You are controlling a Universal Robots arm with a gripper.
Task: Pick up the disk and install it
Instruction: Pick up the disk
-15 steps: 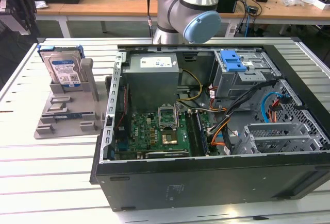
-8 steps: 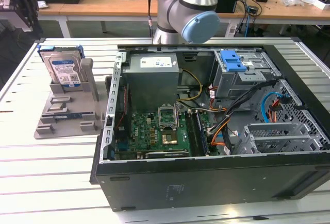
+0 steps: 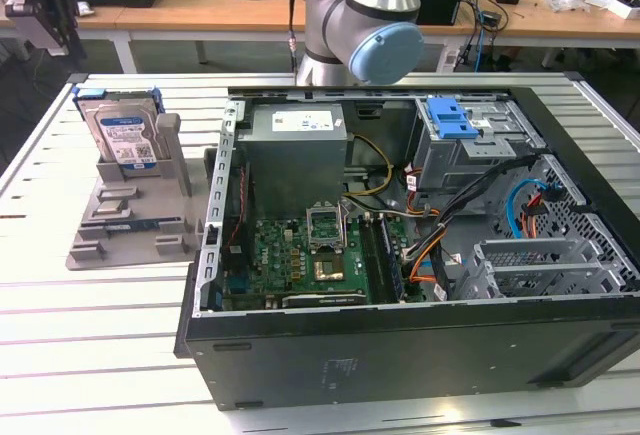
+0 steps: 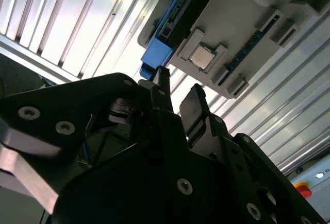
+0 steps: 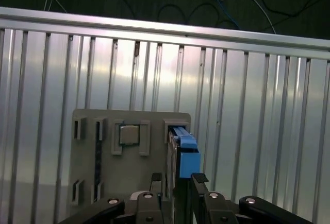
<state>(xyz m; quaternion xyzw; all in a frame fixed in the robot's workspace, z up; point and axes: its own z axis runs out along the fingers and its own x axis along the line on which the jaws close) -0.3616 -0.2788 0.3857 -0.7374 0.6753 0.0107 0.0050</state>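
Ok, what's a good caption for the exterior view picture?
Open computer case on a slatted table, the disk standing in a grey holder beside it.

We see the disk [image 3: 122, 137] only in part at the upper left of the exterior view, where the grey holder [image 3: 140, 217] hides its lower end. In both wrist views it shows edge-on, its label face hidden. The exterior view's top edge cuts off the arm [image 3: 365, 25], and its right edge cuts off the computer case [image 3: 400, 355].
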